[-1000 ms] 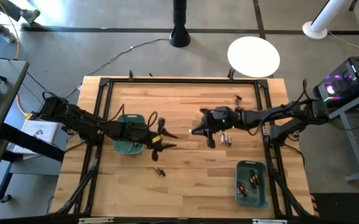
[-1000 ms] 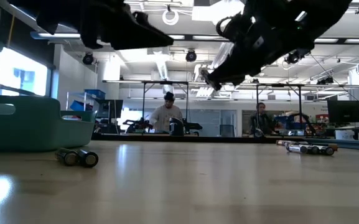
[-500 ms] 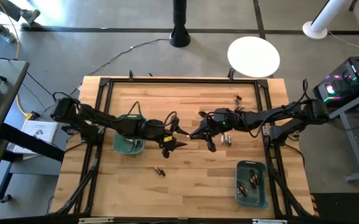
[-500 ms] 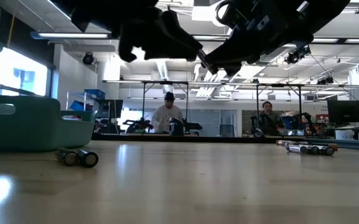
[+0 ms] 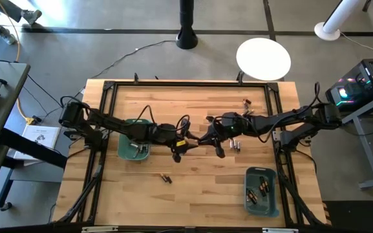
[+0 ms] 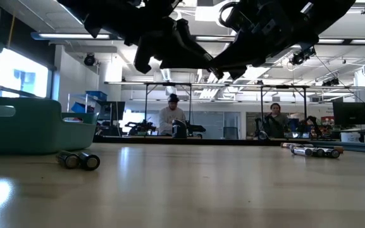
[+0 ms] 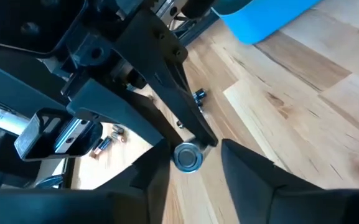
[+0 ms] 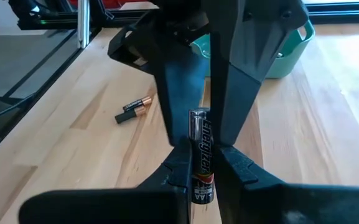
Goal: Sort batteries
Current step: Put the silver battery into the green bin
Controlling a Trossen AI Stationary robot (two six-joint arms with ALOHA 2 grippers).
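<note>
A silver-and-black battery (image 8: 201,146) hangs above the table's middle, with my right gripper (image 8: 202,180) shut on it. In the high view my right gripper (image 5: 202,138) reaches in from the right. My left gripper (image 5: 185,144) meets it from the left. My left gripper (image 7: 191,171) is open. Its two fingers stand on either side of the battery's free end (image 7: 187,157), and a gap shows on at least one side. Loose batteries lie on the wood (image 5: 166,178) (image 5: 234,144). My right gripper pinches the battery's rear part (image 8: 203,174) between its two fingers. The battery lies along the fingers and sticks out past their tips toward my left gripper. The fingers come from the table's right, slanting slightly down. The battery is lifted clear of the table.
A teal bin (image 5: 133,149) sits under my left arm, at the left in the low view (image 6: 30,125). A second teal bin (image 5: 262,191) holding batteries stands at the near right. Two copper-banded batteries (image 8: 134,109) lie near the front. More batteries (image 6: 312,151) lie at the right.
My left gripper has moved from beside the left bin toward the table's right, up to my right gripper. Its fingers spread wide on the way, then came closer together around the battery's free end. My right gripper has kept the battery almost still.
</note>
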